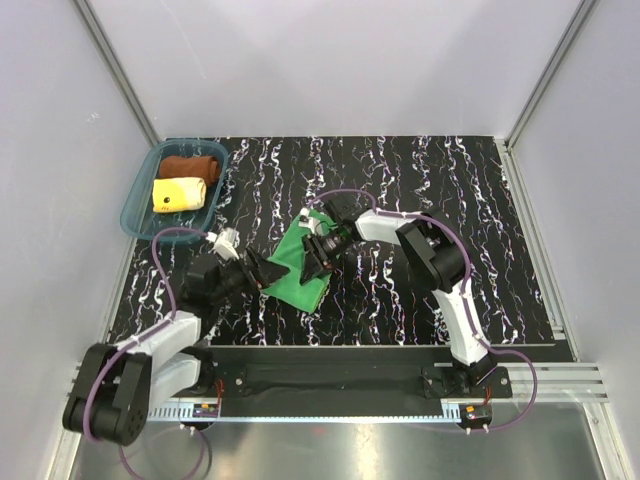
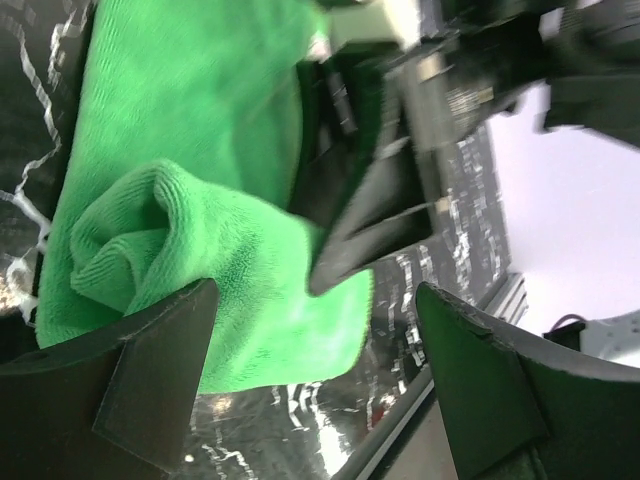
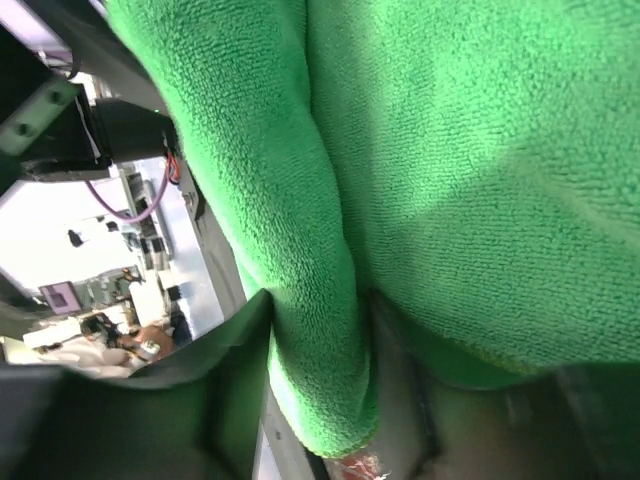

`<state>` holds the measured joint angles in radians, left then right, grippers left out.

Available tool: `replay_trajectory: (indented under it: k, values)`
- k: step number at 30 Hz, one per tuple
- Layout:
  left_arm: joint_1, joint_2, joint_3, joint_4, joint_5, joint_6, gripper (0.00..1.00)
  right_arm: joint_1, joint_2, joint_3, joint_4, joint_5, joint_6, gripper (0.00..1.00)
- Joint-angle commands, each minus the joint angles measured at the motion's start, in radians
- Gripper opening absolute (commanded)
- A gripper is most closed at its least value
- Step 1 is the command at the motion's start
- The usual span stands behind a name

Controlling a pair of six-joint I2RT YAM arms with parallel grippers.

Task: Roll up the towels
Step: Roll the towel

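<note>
The green towel (image 1: 292, 255) lies on the black marbled table between both arms, one edge curled into a loose roll (image 2: 130, 240). My left gripper (image 1: 266, 272) is at its near left edge, fingers (image 2: 150, 380) wide apart over the towel's corner, gripping nothing. My right gripper (image 1: 316, 258) reaches in from the right and is opening around a raised fold of the green towel (image 3: 320, 250) between its fingers (image 3: 215, 380). The rust-brown towel (image 1: 190, 163) and the pale yellow towel (image 1: 178, 193) lie rolled in the teal tray (image 1: 133, 218).
The teal tray stands at the table's back left corner. White walls with metal posts enclose the table. A black rail (image 1: 340, 370) with both arm bases runs along the near edge, close in front of the towel.
</note>
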<state>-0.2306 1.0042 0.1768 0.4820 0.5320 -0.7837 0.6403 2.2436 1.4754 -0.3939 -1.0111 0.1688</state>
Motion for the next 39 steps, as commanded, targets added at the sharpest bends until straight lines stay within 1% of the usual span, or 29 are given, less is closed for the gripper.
replay_trajectory:
  k: [1,3,4,5,7,8,10,11,14,15,16,17,18,19,20,21,22,23,24,26,27,28,31,33,35,37,39]
  values:
    - [-0.013,0.114,0.006,0.154,-0.017,0.043,0.85,-0.005,-0.036,0.037,-0.019,0.023,0.005,0.53]
    - [-0.013,0.155,0.013,0.188,-0.010,0.041,0.84,-0.005,-0.061,0.055,-0.069,0.064,-0.009,0.63]
    - [-0.015,0.169,0.013,0.204,-0.007,0.037,0.84,-0.007,-0.070,0.072,-0.088,0.090,-0.020,0.71]
    - [-0.015,0.186,0.013,0.219,-0.006,0.032,0.84,-0.007,-0.093,0.079,-0.118,0.151,-0.022,0.75]
    - [-0.018,0.194,0.021,0.222,-0.007,0.031,0.84,-0.007,-0.117,0.100,-0.154,0.222,-0.031,0.80]
    - [-0.018,0.192,0.026,0.213,-0.010,0.031,0.84,-0.007,-0.146,0.102,-0.184,0.302,-0.032,0.80]
    - [-0.018,0.183,0.041,0.193,-0.013,0.040,0.84,-0.007,-0.214,0.085,-0.203,0.394,-0.043,0.82]
    - [-0.018,0.174,0.046,0.167,-0.020,0.043,0.84,-0.005,-0.242,0.073,-0.210,0.510,-0.045,0.82]
    - [-0.018,0.130,0.079,0.097,-0.039,0.061,0.84,0.008,-0.389,-0.035,-0.169,0.702,-0.063,0.85]
    - [-0.018,0.113,0.088,0.080,-0.047,0.070,0.84,0.054,-0.424,-0.085,-0.158,0.742,-0.092,0.87]
    - [-0.019,0.108,0.098,0.066,-0.053,0.077,0.84,0.090,-0.450,-0.101,-0.151,0.785,-0.109,0.89]
    - [-0.018,0.103,0.118,0.047,-0.066,0.081,0.85,0.134,-0.484,-0.116,-0.146,0.877,-0.121,0.89]
    - [-0.018,0.105,0.128,0.038,-0.075,0.084,0.84,0.172,-0.489,-0.128,-0.145,0.928,-0.124,0.90]
    - [-0.016,0.105,0.138,0.024,-0.096,0.087,0.84,0.221,-0.486,-0.132,-0.151,0.956,-0.124,0.90]
    - [-0.016,0.099,0.157,-0.008,-0.113,0.089,0.84,0.231,-0.490,-0.142,-0.131,0.954,-0.111,0.90]
    - [-0.013,0.087,0.164,-0.025,-0.131,0.087,0.84,0.237,-0.498,-0.195,-0.102,0.956,-0.066,0.90]
    - [-0.012,0.050,0.174,-0.049,-0.150,0.087,0.84,0.254,-0.527,-0.226,-0.038,0.957,-0.051,0.90]
    - [-0.009,0.030,0.187,-0.130,-0.203,0.084,0.84,0.266,-0.538,-0.253,-0.011,0.971,-0.042,0.90]
    - [-0.003,0.002,0.208,-0.172,-0.233,0.081,0.84,0.284,-0.548,-0.285,0.006,0.999,-0.035,0.90]
    - [0.007,-0.080,0.220,-0.273,-0.297,0.074,0.84,0.343,-0.550,-0.287,0.015,1.067,-0.040,0.90]
    - [0.022,-0.113,0.222,-0.298,-0.311,0.052,0.84,0.360,-0.543,-0.273,0.012,1.089,-0.054,0.91]
    - [0.031,-0.192,0.221,-0.369,-0.351,0.016,0.85,0.387,-0.518,-0.262,-0.002,1.123,-0.063,0.91]
    - [0.059,-0.314,0.216,-0.471,-0.418,-0.018,0.86,0.409,-0.464,-0.221,-0.017,1.173,-0.084,0.91]
    - [0.074,-0.390,0.219,-0.516,-0.403,-0.009,0.89,0.432,-0.440,-0.195,-0.020,1.215,-0.103,0.91]
    - [0.082,-0.400,0.251,-0.568,-0.374,0.007,0.88,0.450,-0.414,-0.181,-0.020,1.269,-0.118,0.92]
    - [0.091,-0.388,0.274,-0.626,-0.369,0.026,0.89,0.470,-0.395,-0.170,-0.016,1.281,-0.135,0.92]
    - [0.102,-0.394,0.280,-0.637,-0.363,0.031,0.88,0.475,-0.377,-0.153,-0.017,1.289,-0.143,0.92]
